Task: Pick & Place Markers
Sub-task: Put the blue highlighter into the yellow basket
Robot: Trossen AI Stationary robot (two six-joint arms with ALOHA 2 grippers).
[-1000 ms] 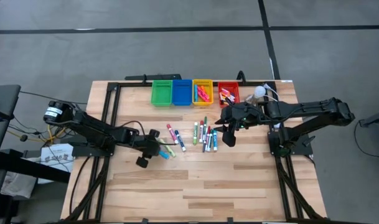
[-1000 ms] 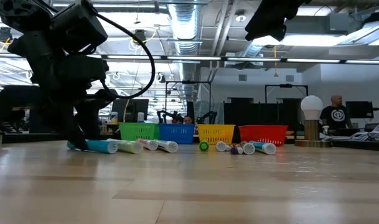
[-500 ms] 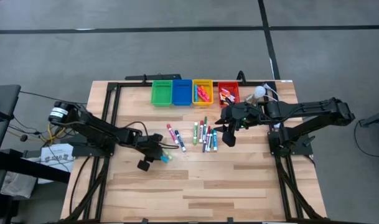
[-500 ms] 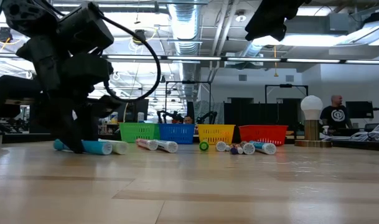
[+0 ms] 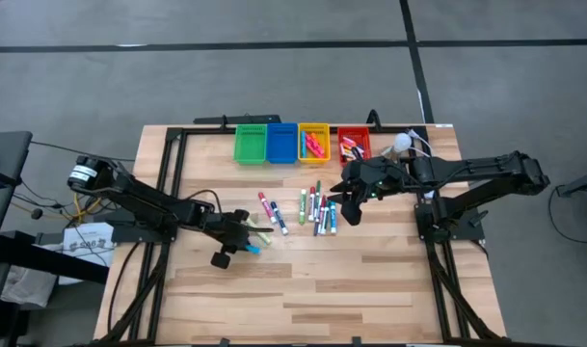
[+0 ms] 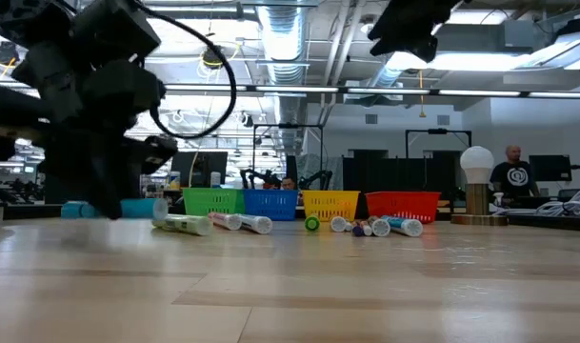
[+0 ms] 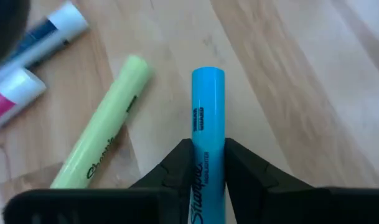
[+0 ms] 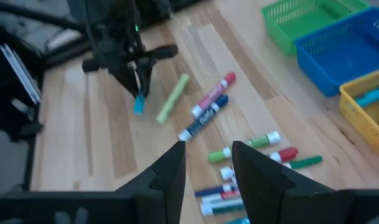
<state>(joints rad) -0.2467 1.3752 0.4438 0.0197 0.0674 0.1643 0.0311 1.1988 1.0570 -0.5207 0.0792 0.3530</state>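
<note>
**Cyan marker clamped in the left jaws, long axis running straight out past the fingertips**

Your left gripper [image 7: 203,163] is clenched on the cyan marker [image 7: 206,130]. The wrist view shows the two fingers pressing its barrel from either side, with the capped end sticking well forward of the tips. So the marker lies in line with the jaws, not across them. In the low view the cyan marker [image 6: 128,208] looks raised just off the table [image 6: 366,286], roughly level.

The blue bin [image 5: 281,143] sits in the row at the far edge, between the green bin [image 5: 250,144] and the yellow bin [image 5: 313,142]. If you're sorting by colour, my guess is the blue bin is the one for cyan; the left arm is plainly the nearer one for this carry.

A yellow-green marker [image 7: 105,135] lies on the wood just beside the held one, angled away from it and not touching.

Your right gripper [image 5: 352,203] hovers above the loose cluster of markers [image 5: 317,208] mid-table, fingers parted and holding nothing.
</note>
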